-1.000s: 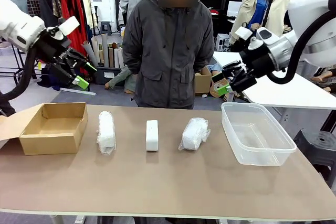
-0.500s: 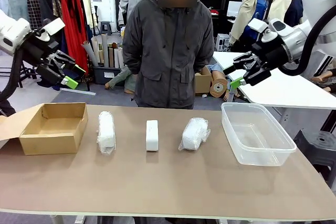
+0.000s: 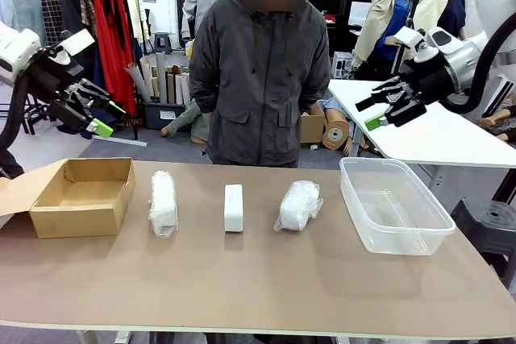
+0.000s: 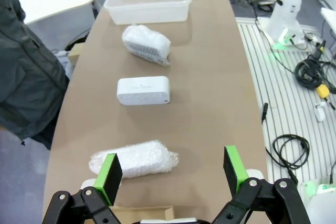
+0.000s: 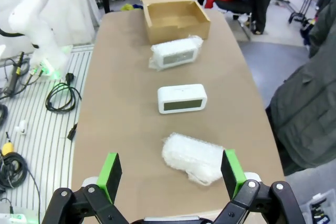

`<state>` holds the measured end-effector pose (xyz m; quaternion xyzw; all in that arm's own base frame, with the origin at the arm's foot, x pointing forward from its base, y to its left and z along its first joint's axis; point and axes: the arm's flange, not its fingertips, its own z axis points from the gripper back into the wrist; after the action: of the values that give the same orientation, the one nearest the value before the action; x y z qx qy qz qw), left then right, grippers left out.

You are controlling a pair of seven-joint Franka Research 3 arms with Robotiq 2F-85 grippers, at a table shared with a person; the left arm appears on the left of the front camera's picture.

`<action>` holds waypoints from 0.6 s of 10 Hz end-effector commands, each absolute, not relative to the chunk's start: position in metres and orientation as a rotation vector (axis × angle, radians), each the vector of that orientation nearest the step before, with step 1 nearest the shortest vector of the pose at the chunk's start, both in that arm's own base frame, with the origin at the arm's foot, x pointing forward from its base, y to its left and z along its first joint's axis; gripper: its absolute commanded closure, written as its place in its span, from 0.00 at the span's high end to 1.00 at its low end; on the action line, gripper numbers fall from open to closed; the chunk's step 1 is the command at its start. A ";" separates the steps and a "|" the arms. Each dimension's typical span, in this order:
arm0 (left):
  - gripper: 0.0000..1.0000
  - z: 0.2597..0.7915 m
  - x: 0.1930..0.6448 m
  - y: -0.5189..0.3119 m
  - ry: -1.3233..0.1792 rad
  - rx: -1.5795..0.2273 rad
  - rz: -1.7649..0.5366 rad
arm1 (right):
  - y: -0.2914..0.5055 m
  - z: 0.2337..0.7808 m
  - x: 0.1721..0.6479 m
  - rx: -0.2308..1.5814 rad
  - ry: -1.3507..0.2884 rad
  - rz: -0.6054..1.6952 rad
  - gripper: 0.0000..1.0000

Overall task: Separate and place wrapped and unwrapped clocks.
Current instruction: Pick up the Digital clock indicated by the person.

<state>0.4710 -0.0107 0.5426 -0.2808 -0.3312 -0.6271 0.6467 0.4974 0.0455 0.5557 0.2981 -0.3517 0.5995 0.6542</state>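
Observation:
Three clocks lie in a row on the brown table. A wrapped clock in crinkly plastic lies on the left, a bare white clock in the middle, and a second wrapped clock on the right. From the left wrist I see the near wrapped clock, the bare clock and the far wrapped clock. From the right wrist I see a wrapped clock, the bare clock and another wrapped clock. My left gripper hangs open, high above the table's left end. My right gripper is open, high at the right.
An open brown cardboard box stands at the table's left end and a clear plastic tub at the right end. A person in a dark grey jacket stands at the far edge, behind the clocks. A white table lies behind at the right.
Both arms have drawn back, away from the table's middle: the left gripper toward the left edge, the right gripper to the right and higher. The clocks have not moved.

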 end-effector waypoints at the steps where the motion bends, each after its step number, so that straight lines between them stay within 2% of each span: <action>1: 1.00 0.545 0.471 -0.009 -0.728 -0.609 -1.441 | 0.039 0.560 0.505 0.670 -0.799 1.352 1.00; 6: 1.00 0.545 0.474 -0.007 -0.741 -0.580 -1.421 | 0.029 0.558 0.513 0.666 -0.793 1.327 1.00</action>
<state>0.4731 -0.0060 0.5416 -0.2657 -0.3277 -0.6287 0.6533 0.5079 0.0305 0.5530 0.2938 -0.3537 0.5895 0.6642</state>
